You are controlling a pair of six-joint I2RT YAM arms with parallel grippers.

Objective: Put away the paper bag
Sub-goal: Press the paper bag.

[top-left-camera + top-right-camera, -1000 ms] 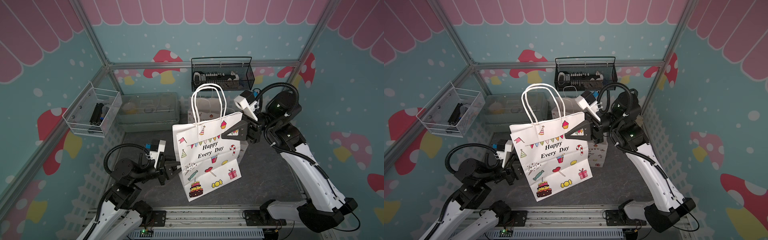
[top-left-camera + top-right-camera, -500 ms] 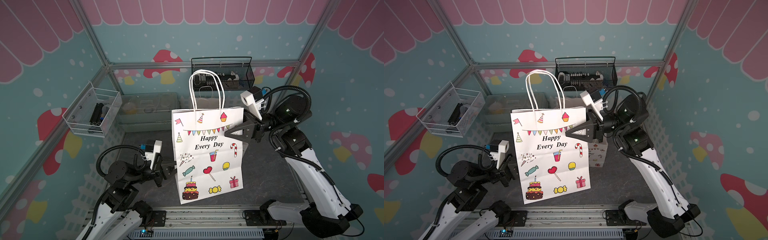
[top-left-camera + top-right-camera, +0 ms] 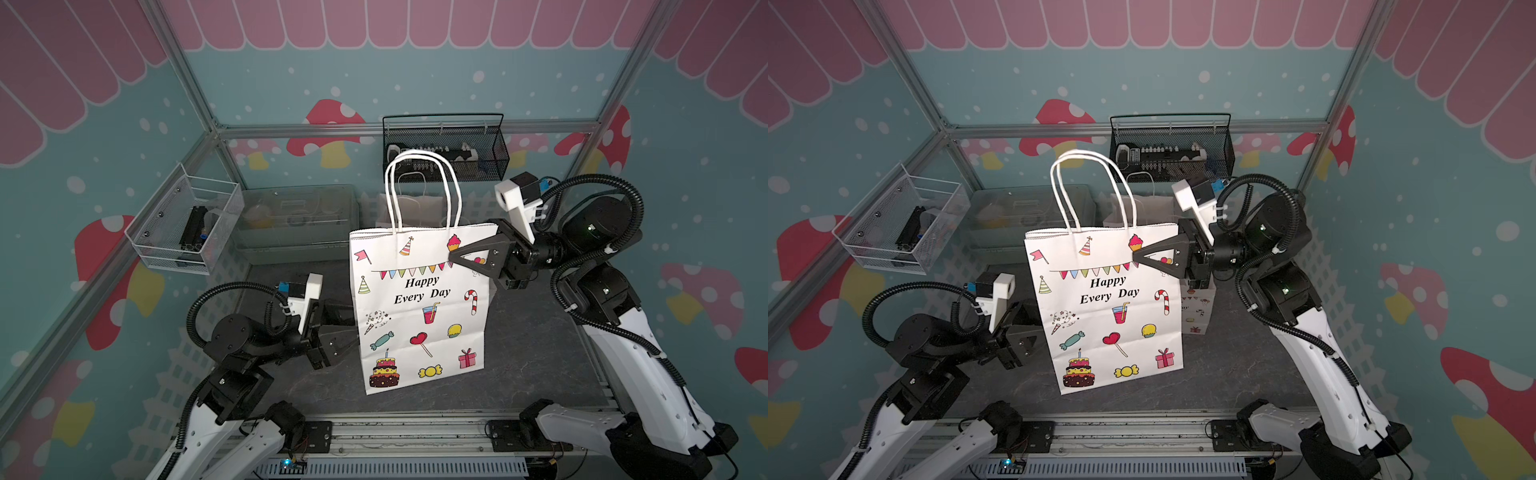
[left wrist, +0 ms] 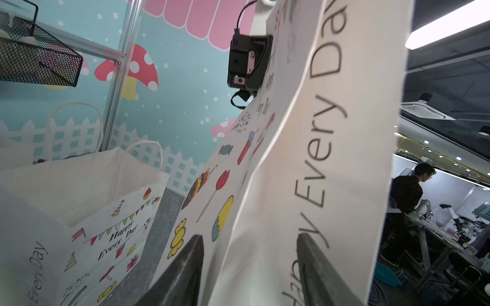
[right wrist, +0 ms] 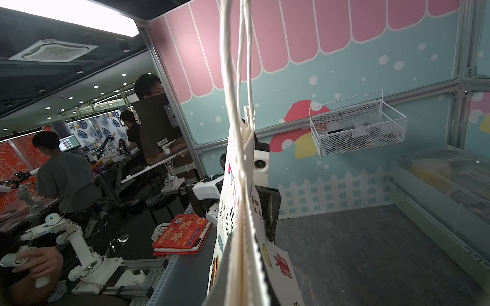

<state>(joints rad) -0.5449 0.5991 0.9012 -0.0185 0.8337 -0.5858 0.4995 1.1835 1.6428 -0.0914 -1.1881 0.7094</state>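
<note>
Right arm higher: right gripper (image 3: 451,261) tight on paper bag (image 3: 419,316), left gripper (image 3: 347,328) agape astride it.

Both top views looked steeply down from above the front rail (image 3: 407,432) toward the back wall (image 3: 395,83), well back from the paper bag (image 3: 419,316) and the black mesh basket (image 3: 444,149), sharing almost the whole scene. The left wrist camera peered along the left gripper (image 4: 249,237), bag paper very near, toward the right wall. The right wrist camera faced along the bag's top edge toward the white wire basket (image 5: 355,129) on the left wall (image 5: 344,66)
</note>
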